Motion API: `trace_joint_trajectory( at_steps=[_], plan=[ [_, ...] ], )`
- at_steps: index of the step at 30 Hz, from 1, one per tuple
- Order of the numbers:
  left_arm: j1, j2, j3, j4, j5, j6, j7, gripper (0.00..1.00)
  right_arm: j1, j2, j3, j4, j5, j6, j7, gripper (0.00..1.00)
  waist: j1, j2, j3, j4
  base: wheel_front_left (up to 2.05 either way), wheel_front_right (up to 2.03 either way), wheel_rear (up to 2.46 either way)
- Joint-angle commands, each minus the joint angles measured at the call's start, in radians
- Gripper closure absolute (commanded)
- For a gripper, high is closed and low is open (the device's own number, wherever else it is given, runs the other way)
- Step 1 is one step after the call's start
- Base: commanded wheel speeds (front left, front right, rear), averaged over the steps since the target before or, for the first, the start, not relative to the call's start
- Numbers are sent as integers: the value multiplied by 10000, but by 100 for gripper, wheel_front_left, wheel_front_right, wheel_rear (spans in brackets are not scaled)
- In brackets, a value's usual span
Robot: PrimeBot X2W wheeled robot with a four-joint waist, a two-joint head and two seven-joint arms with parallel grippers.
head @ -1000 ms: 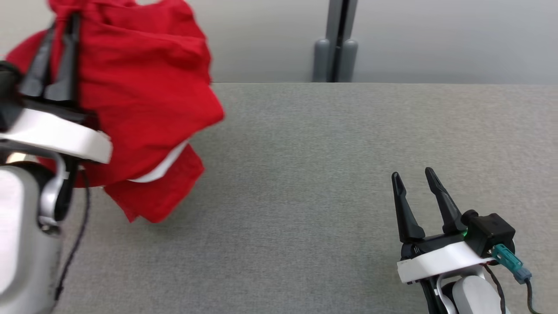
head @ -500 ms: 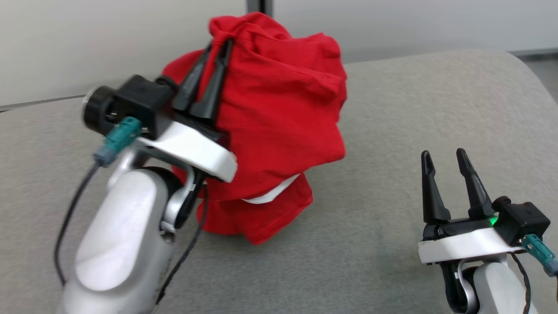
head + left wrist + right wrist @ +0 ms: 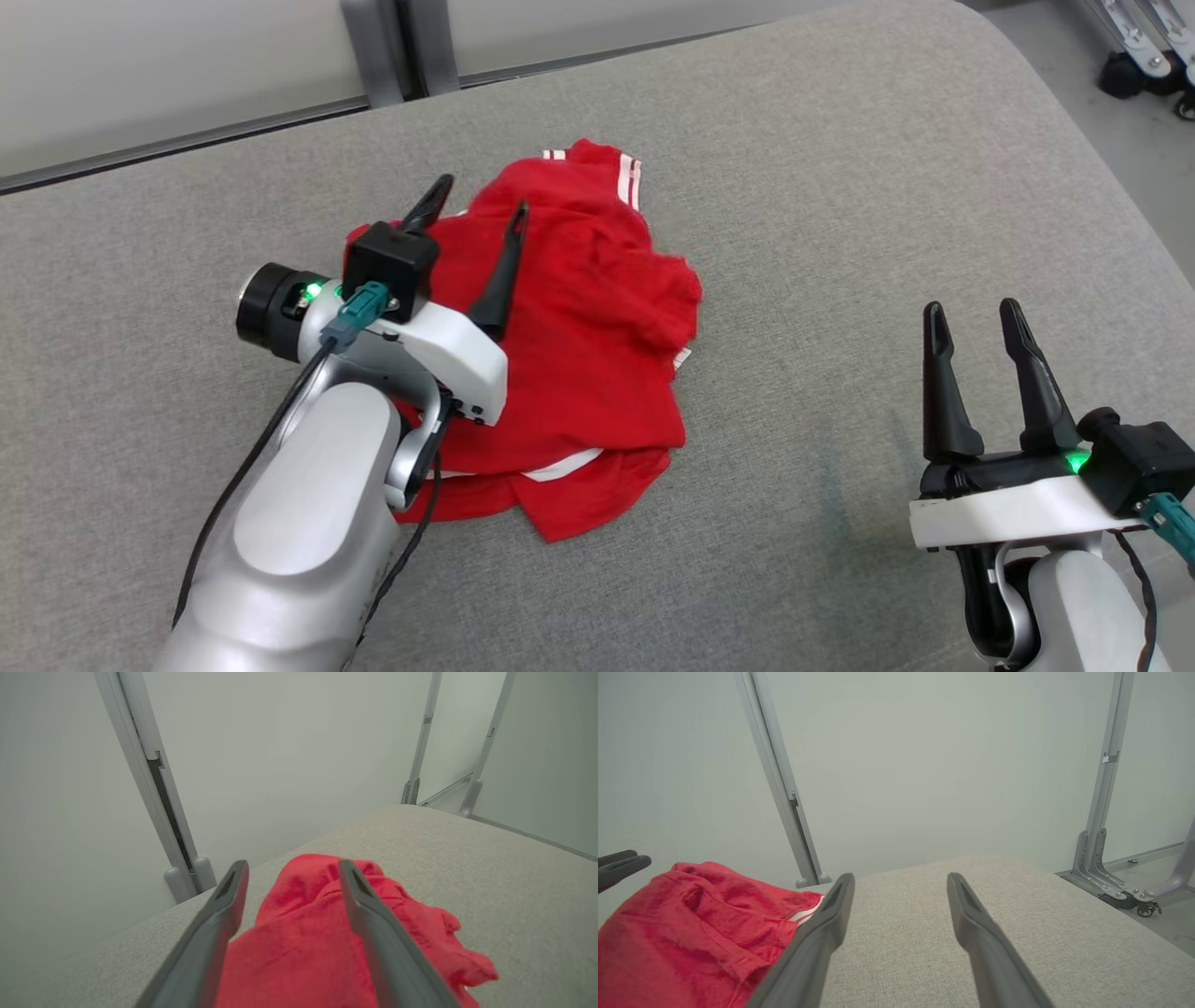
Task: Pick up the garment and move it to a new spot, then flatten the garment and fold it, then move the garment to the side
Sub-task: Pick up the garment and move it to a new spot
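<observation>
The red garment with white stripes lies crumpled in a heap on the grey padded table, left of centre. My left gripper hovers over its left part, open, with nothing between the fingers. In the left wrist view the garment lies below and between the spread fingers. My right gripper stands open at the lower right, well clear of the cloth. The right wrist view shows the garment at the left and the grey table under its open gripper.
A pale wall with grey upright posts runs behind the table's far edge. The table's right end curves down toward the floor, where a wheeled frame stands. Bare table surface stretches to the right of the garment.
The left gripper has opened and let the garment drop onto the table, where it has settled into a low heap. The head camera has turned and tilted; the right gripper stays open.
</observation>
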Motion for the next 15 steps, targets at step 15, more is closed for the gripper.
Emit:
trace_joint_trajectory(
  at_steps=[15],
  plan=[
    [1089, 685, 1069, -325, -464, 47, -1704, 0, 385, -13, -125, 145, -563, 0, -18, 0, 0, 0, -1006, 2366, 0, 0, 0]
  ],
)
